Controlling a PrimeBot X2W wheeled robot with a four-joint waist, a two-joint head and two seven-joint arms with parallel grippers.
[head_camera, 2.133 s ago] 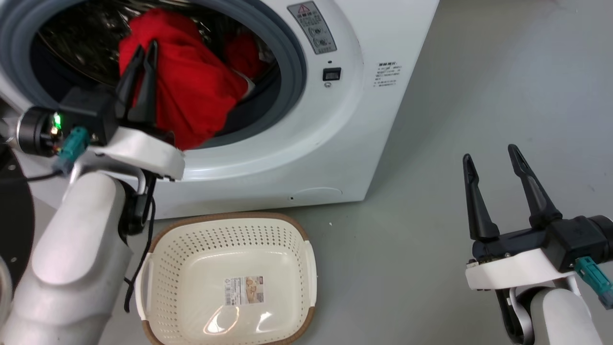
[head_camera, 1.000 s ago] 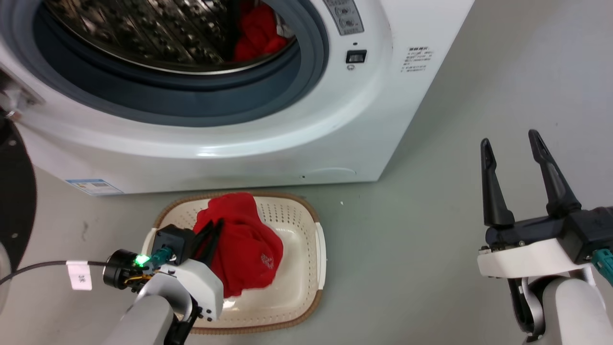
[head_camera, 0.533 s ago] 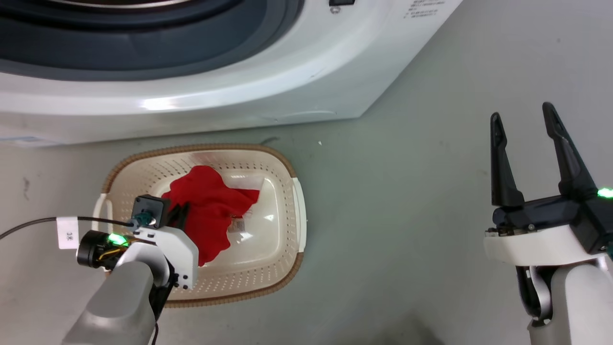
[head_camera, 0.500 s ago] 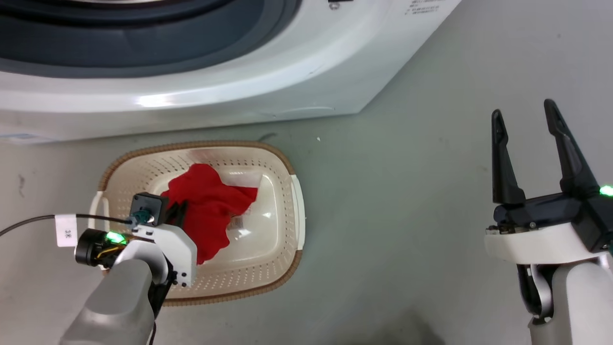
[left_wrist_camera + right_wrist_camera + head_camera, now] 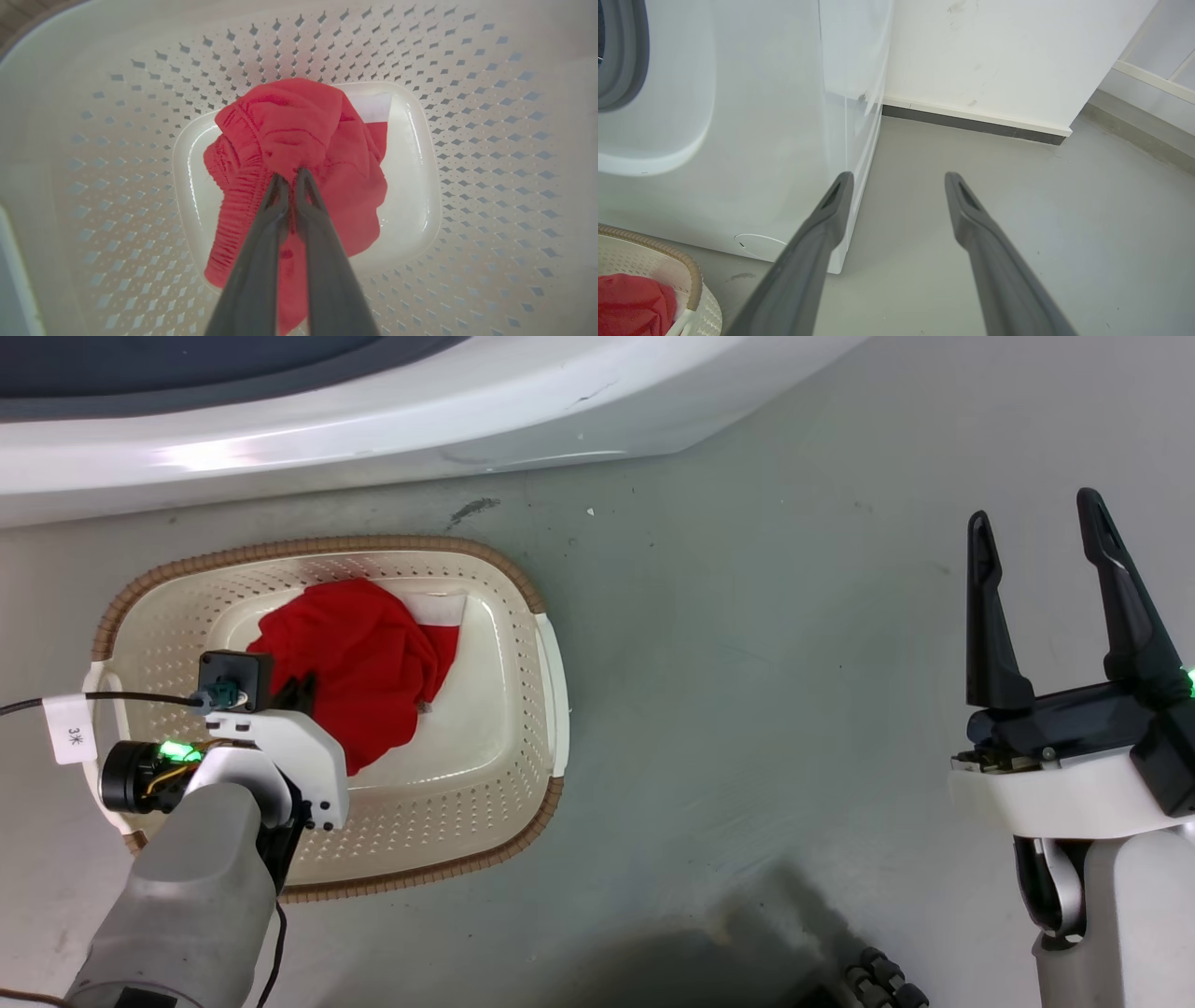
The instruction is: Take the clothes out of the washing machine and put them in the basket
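A red garment of the clothes lies crumpled on the floor of the cream basket with its brown rim. My left gripper reaches down into the basket and is shut on the red fabric; in the left wrist view its fingers pinch a fold of the clothes above the basket bottom. The washing machine shows as a white front edge along the top, and its side fills the left of the right wrist view. My right gripper hangs open over bare floor at the right.
Grey floor spreads between the basket and my right arm. A white wall with a dark skirting runs behind the machine. A black cable with a white tag trails from my left wrist. Small dark parts show at the bottom edge.
My left gripper carried the red garment from the drum down into the basket, still shut on it. The head camera tilted downward, so only the porthole's dark lower rim still shows. The right gripper stayed open.
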